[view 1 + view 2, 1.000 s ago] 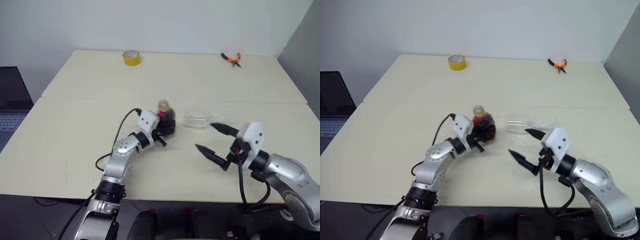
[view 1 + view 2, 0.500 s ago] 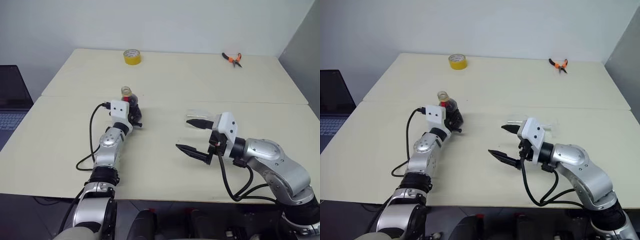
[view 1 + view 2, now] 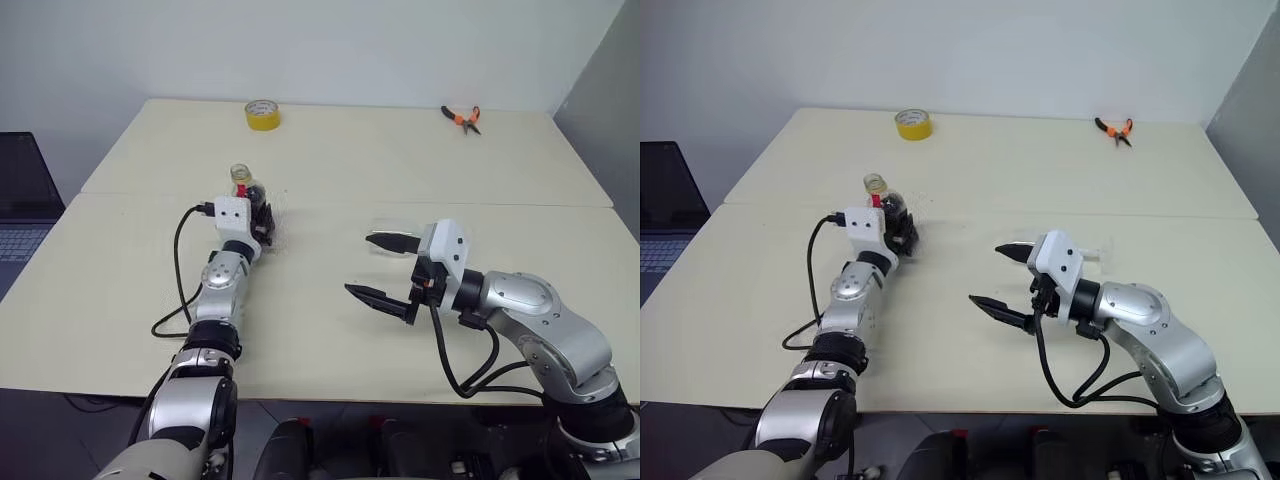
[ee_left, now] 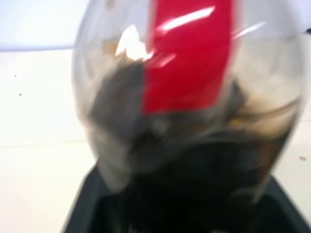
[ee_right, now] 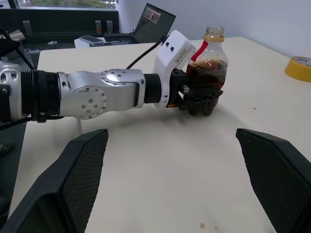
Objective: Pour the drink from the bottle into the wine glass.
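Bottle [image 5: 210, 63] upright on table, left side. Left claw [image 5: 201, 99] around its base; cannot tell if clamped. Right claw [image 3: 358, 264] wide open beside glass [image 3: 385, 226]. Secure glass before you pour.

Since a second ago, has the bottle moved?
Yes. The bottle, at the left tool, has gone left and toward the far side, nearer the yellow tape roll, and is still upright.
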